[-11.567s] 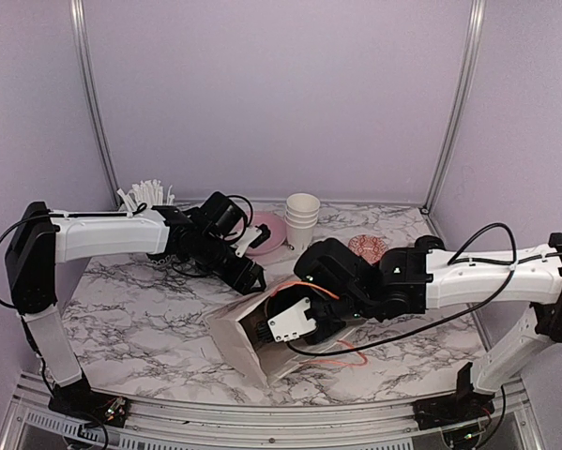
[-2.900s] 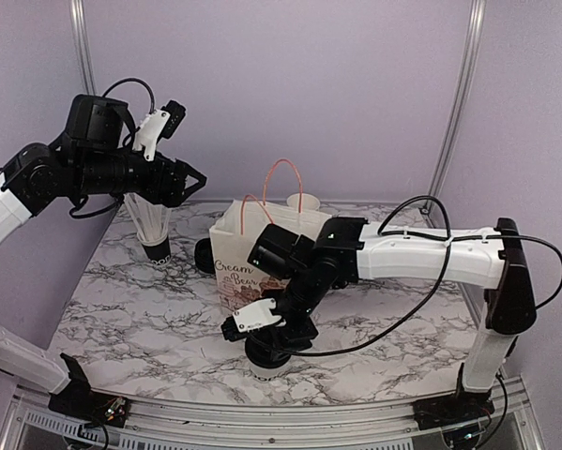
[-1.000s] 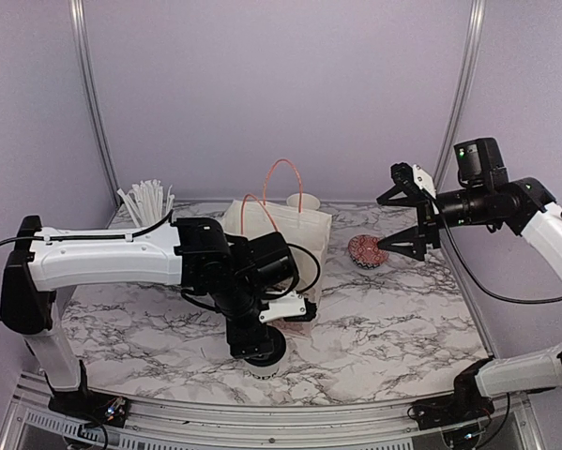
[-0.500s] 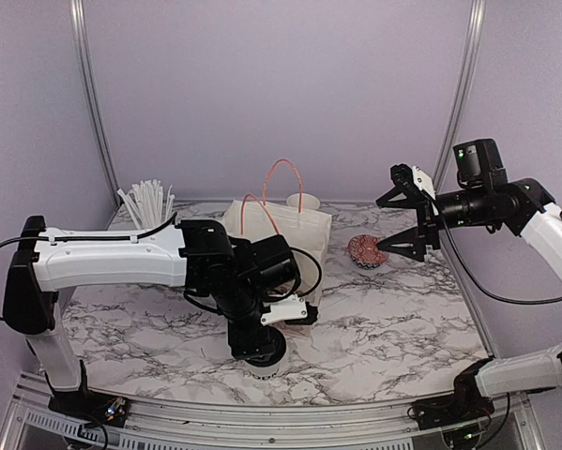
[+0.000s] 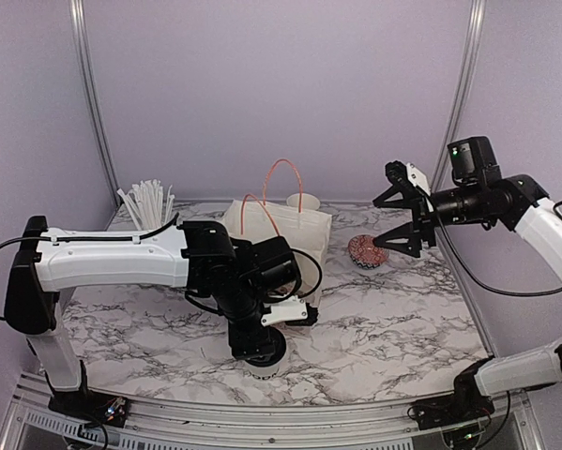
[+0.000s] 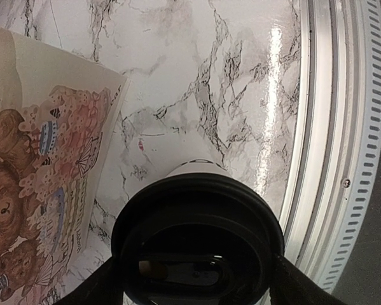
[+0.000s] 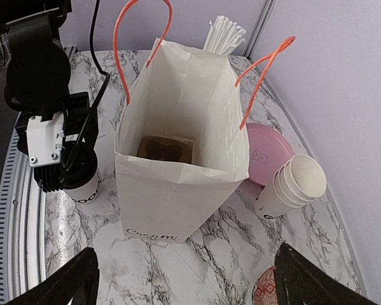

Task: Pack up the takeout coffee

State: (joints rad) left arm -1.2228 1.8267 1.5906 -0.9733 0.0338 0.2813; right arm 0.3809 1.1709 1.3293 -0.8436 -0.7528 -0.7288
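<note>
Much of the takeout coffee [image 5: 264,366] is hidden in the overhead view: the left claw [image 6: 195,264] sits right over it, leaving only a sliver of black lid and the white base showing. The left wrist camera looks straight down on the dome lid, which fills the lower frame and covers the cup wall apart from a thin white rim at the top. A dark finger stands on each side of the lid, both cut off by the frame edge, and whether they press on the cup or only flank it cannot be told. From the right wrist camera the cup's lower wall is white with dark lettering near the base, too small to read, and its lid is behind the left claw.

The cup stands upright on the marble surface [image 5: 402,309], near the front edge, just in front of the paper bag [image 7: 177,171] and outside it. The bag stands open, a brown insert lying at its bottom.

The right claw [image 5: 393,220] hangs high on the right, spread wide and grasping nothing. A reddish patterned disc [image 5: 365,248] below it is too small to identify
</note>
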